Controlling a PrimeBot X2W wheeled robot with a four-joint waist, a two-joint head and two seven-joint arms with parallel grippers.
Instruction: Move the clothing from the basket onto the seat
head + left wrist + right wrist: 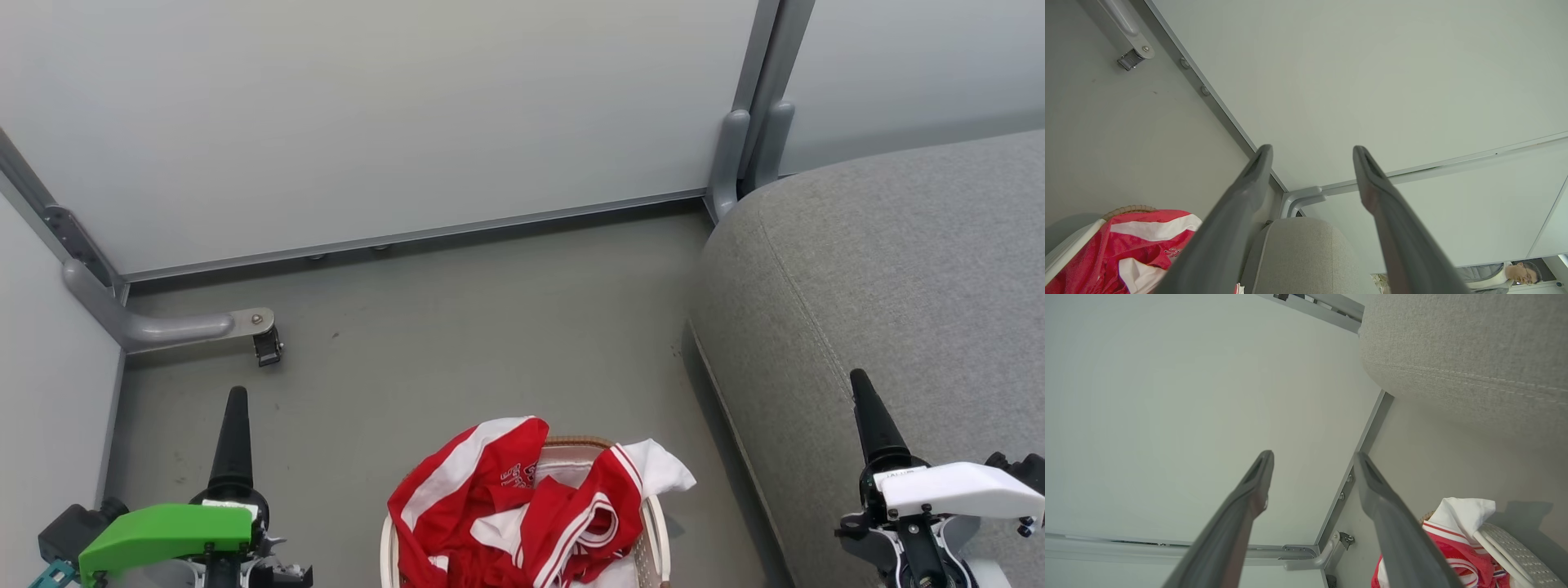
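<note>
Now | grey floor (457, 327) | pale partition walls (408, 106) | basket (655, 535) near seat (898, 269)

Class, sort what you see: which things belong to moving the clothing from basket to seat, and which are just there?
Belongs to the job: clothing, basket, seat, left end effector, right end effector.
Just there: floor, partition panels, castor foot, person.

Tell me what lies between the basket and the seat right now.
A strip of bare grey floor, seen in the head view. The basket, heaped with clothing, stands apart from the seat, with nothing lying in the gap.
</note>
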